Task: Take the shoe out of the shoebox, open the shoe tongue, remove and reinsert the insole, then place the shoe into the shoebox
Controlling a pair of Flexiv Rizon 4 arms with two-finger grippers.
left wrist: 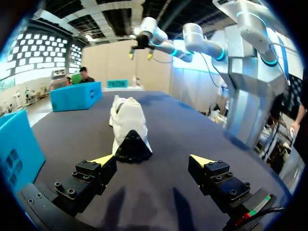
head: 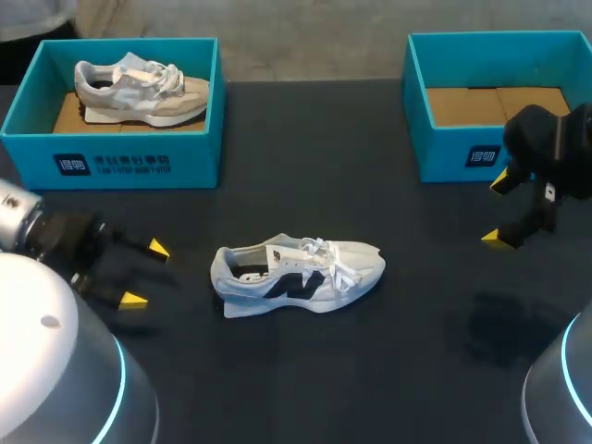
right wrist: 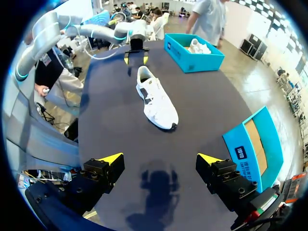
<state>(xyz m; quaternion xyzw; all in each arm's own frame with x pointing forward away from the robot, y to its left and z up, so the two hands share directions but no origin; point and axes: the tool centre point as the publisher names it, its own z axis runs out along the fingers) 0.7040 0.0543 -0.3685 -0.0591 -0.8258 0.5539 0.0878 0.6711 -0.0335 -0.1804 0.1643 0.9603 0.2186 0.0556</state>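
A dark counter [head: 305,148] fills the scene. The left arm [head: 28,231] comes in at the near left, and the right arm [head: 555,139] at the right, in front of the far right corner.

Two teal boxes stand along the far edge. The left shoebox [head: 111,166] sits at the far left. The right shoebox [head: 462,153] sits at the far right and shows its brown cardboard floor.

A grey and beige shoe [head: 143,92] rests inside the left shoebox, toe to the right. The white shoe [head: 296,276], with a dark mark on its side, is out of the boxes. It lies on the bare counter near the middle, heel to the left and toe to the right, laces loose over the tongue. It is well apart from both boxes and touches neither arm.

The left jaws stand wide apart, their yellow fingertips [head: 159,248] low over the counter to the left of the white shoe. In the left wrist view its heel [left wrist: 127,125] lies ahead of them, in line with the gap. They grip nothing.

The right jaws are also spread, with their yellow tips [head: 499,239] just in front of the right shoebox and well to the right of the white shoe. In the right wrist view its toe [right wrist: 156,98] points back toward them across open counter.
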